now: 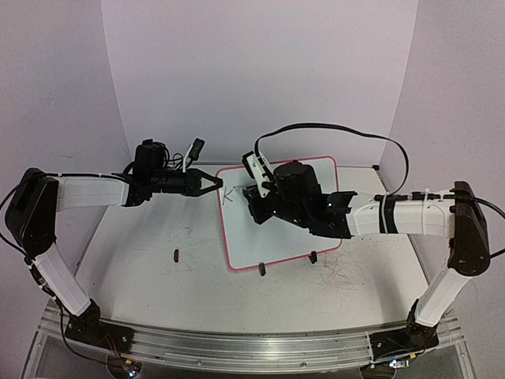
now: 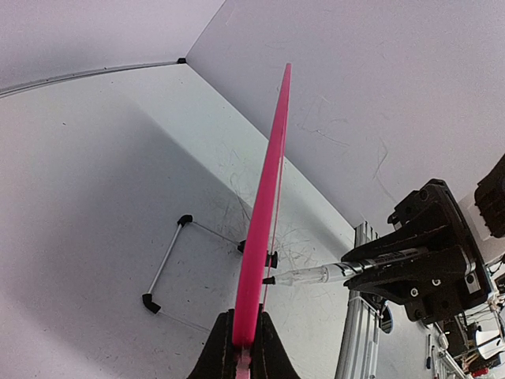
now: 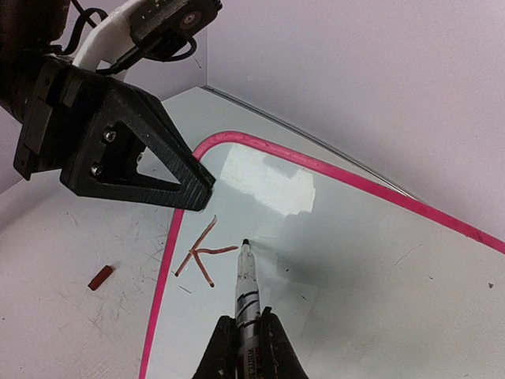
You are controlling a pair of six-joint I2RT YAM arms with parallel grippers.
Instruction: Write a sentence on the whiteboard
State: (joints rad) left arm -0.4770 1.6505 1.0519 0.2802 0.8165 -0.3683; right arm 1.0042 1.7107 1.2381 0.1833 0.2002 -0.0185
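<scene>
Right wrist view shows how little is written so far: a single letter K (image 3: 201,257) in thin reddish-brown strokes sits in one corner of the whiteboard (image 3: 339,268), just inside its pink frame. No other part of the sentence shows on the board in any view. In the top external view that corner is the whiteboard's far left one. The marker (image 3: 246,284) is clamped between the right jaws, which are shut on its barrel. Its tip is just to the right of the K, at or very near the board's surface, though I cannot tell whether it actually touches. The left jaws are closed on the pink frame at the whiteboard's left edge, close beside the K, and seem to steady the board. The left wrist view sees the board edge-on, rising from between those jaws, and a thin wire stand (image 2: 162,268) behind it suggests the board is propped at a tilt, not lying flat. The board's two black clip feet (image 1: 313,257) are at its near edge, on the counter (image 1: 142,276). A small reddish-brown piece (image 1: 176,254), perhaps the marker's cap, lies on the counter well left of the whiteboard. My judgement is that the task has barely begun: one letter is down, and the rest of the first word and every word after it are left to write across the bare surface right of and below the K.
</scene>
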